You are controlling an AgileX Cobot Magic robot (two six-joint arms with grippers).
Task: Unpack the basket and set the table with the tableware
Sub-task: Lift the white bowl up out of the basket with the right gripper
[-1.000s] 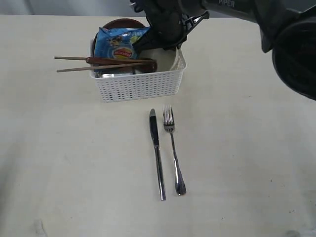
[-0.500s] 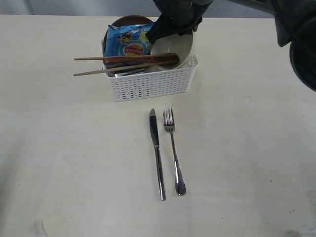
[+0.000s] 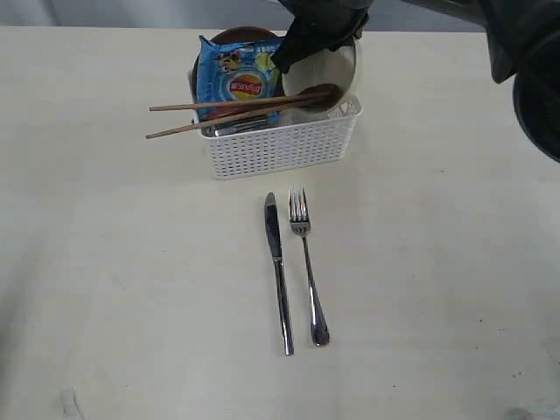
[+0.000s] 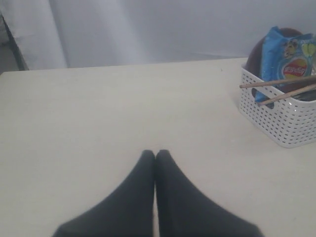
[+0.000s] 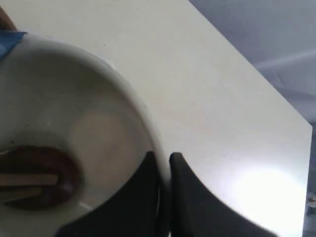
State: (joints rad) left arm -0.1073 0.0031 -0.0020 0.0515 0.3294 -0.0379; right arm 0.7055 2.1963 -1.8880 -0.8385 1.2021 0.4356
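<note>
Bowl step in hand: right gripper (image 5: 163, 157) is pinched on the rim of the cream bowl (image 3: 328, 74), which stands tilted inside the white basket (image 3: 280, 149) at the right arm's end. 2 chopsticks (image 3: 219, 114) and a dark spoon (image 3: 322, 94) rest across the basket in front of the bowl. Next move likely calls for lifting it clear without dragging them, then setting it on the table (image 3: 131, 289) near the knife (image 3: 278, 271) and fork (image 3: 308, 262); left gripper (image 4: 155, 155) is pressed together, empty.

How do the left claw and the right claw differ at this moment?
The left claw is shut on nothing, while the right claw is clamped on the rim of the cream bowl. The left claw has only bare table in front of it and is apart from the basket. The right claw is at the basket, holding the bowl tilted on edge. Both are dark and closed.
</note>
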